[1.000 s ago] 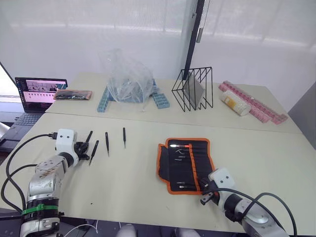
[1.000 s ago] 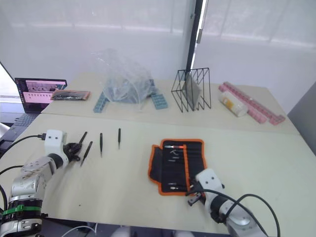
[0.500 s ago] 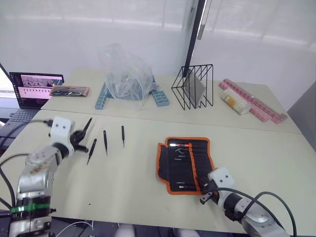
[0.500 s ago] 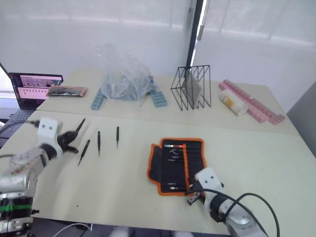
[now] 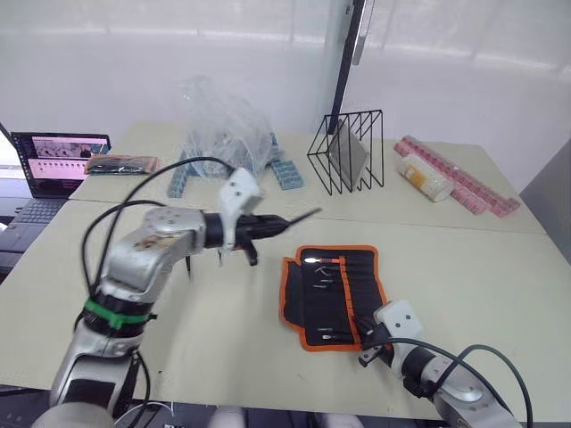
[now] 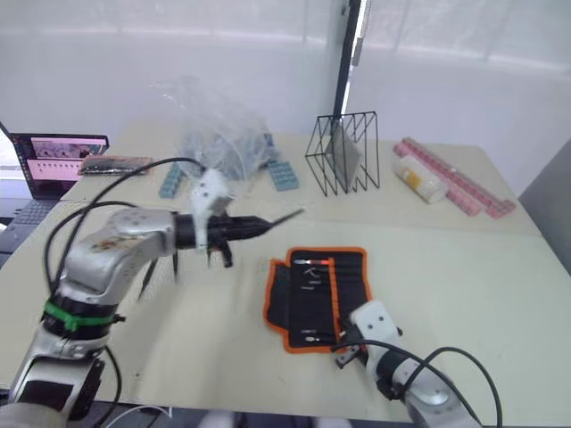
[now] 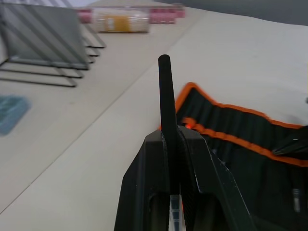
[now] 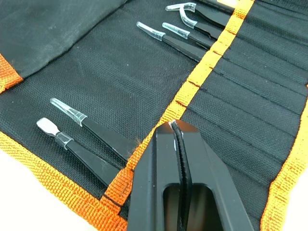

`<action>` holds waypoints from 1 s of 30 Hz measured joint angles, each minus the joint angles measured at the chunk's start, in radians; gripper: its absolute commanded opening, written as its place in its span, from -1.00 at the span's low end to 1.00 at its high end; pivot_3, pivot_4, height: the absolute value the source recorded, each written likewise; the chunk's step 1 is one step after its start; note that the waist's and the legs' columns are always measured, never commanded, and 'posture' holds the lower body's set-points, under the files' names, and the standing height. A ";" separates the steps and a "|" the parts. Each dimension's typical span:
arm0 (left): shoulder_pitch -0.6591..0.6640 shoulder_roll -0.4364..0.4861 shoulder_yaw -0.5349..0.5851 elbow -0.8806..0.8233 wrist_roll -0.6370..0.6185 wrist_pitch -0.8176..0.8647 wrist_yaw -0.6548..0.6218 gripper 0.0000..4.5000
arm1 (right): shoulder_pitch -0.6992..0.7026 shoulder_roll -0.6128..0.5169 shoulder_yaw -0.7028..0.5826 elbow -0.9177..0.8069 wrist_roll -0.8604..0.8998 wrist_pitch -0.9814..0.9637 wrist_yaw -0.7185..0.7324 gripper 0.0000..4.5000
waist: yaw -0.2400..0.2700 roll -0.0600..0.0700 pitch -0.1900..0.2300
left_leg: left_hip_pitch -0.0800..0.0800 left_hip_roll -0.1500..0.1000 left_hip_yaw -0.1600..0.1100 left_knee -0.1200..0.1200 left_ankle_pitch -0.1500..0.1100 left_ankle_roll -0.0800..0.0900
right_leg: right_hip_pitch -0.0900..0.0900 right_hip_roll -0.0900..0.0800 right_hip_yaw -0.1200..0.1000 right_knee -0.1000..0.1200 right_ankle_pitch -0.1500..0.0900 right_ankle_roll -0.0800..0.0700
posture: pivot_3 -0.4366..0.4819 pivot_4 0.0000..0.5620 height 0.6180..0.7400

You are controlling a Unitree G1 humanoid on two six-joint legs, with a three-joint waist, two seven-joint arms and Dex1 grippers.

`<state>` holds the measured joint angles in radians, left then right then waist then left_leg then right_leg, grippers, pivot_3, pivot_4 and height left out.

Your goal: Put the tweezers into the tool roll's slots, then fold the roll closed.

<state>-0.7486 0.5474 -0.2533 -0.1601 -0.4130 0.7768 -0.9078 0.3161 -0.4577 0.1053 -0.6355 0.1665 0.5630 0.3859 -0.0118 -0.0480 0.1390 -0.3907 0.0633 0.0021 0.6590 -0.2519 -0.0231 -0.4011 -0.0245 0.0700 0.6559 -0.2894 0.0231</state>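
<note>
My left gripper (image 5: 268, 223) is raised above the beige table (image 5: 464, 267), its two black fingers clamped on one slim black pointed metal tweezer (image 7: 166, 96) that juts straight out past the fingertips toward the black wire rack (image 5: 346, 163). The black fabric tool roll with bright orange trim (image 5: 332, 285) lies open and flat on the table, just beyond and below the tweezer's tip. My right gripper (image 5: 368, 343) rests low at the roll's near edge with its fingers pressed together, holding nothing, over the orange strip (image 8: 202, 77) that divides the narrow black fabric slots (image 8: 250, 101). Several tweezers with clear tip caps (image 8: 180, 36) already sit tucked into slots beside that strip.
</note>
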 measured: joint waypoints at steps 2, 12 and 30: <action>-0.038 -0.010 -0.109 0.026 0.045 0.000 -0.036 -0.99 | 0.001 0.002 0.005 -0.005 0.000 0.002 -0.006 -1.00 | -0.001 0.002 0.001 | 0.000 0.000 0.000 0.000 0.000 0.000 | 0.000 0.000 0.001 0.000 0.000 0.000 | -0.05 -0.47 0.67; -0.077 0.034 -0.315 0.080 0.218 -0.041 -0.149 -0.99 | 0.084 0.034 0.006 -0.069 -0.008 0.002 -0.074 -1.00 | 0.002 0.008 0.004 | -0.003 0.000 -0.001 0.000 0.000 0.001 | -0.002 0.001 0.001 0.000 -0.001 0.000 | -0.05 -0.47 0.67; -0.153 -0.015 -0.477 0.075 0.393 -0.015 -0.227 -0.99 | 0.123 0.064 0.026 -0.092 -0.038 -0.007 -0.113 -1.00 | 0.001 0.008 0.003 | -0.002 0.000 -0.001 0.001 0.000 0.001 | -0.001 0.002 0.001 0.001 -0.001 0.000 | -0.05 -0.47 0.67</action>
<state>-0.9017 0.5320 -0.7305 -0.0849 -0.0196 0.7619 -1.1345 0.4394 -0.3937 0.1313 -0.7274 0.1287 0.5560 0.2728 -0.0106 -0.0405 0.1424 -0.3929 0.0633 0.0008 0.6597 -0.2520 -0.0224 -0.4025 -0.0228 0.0707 0.6571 -0.2909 0.0230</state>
